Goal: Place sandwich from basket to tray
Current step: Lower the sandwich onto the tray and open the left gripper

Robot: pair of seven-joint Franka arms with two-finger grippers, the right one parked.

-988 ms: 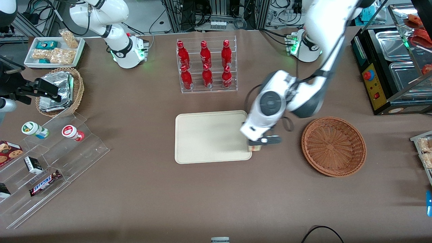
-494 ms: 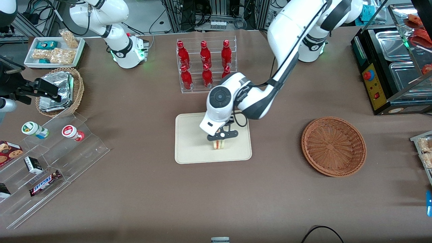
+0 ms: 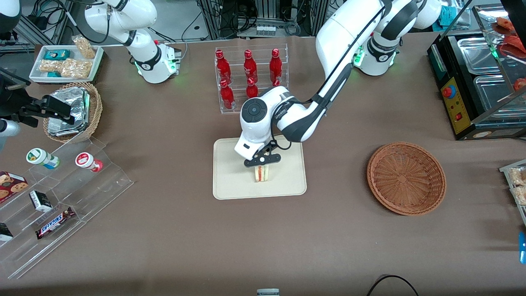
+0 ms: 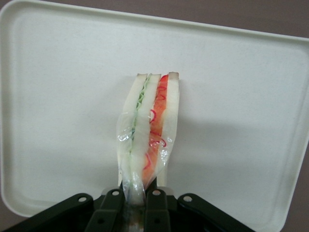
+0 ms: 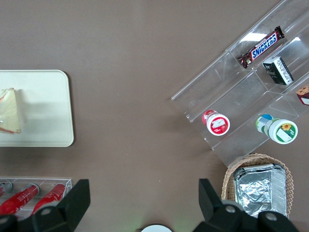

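The sandwich (image 3: 261, 174), a pale bread wedge with red and green filling in clear wrap, is over the middle of the cream-beige tray (image 3: 230, 185). My left gripper (image 3: 261, 161) is shut on its upper end. In the left wrist view the black fingers (image 4: 158, 212) pinch the wrap of the sandwich (image 4: 147, 130) above the tray (image 4: 63, 72); I cannot tell whether the sandwich touches the tray. The sandwich also shows in the right wrist view (image 5: 9, 117) on the tray (image 5: 48, 106). The reddish-brown wicker basket (image 3: 406, 177) holds nothing and lies toward the working arm's end of the table.
A clear rack of red bottles (image 3: 250, 80) stands farther from the front camera than the tray. A lighter basket of foil packets (image 3: 74, 110), a white snack tray (image 3: 65, 63) and a clear stepped display of snacks (image 3: 61, 193) lie toward the parked arm's end.
My left gripper has carried the sandwich from beside the tray's edge nearest the basket to over the tray's middle, then a little farther toward the parked arm's end.
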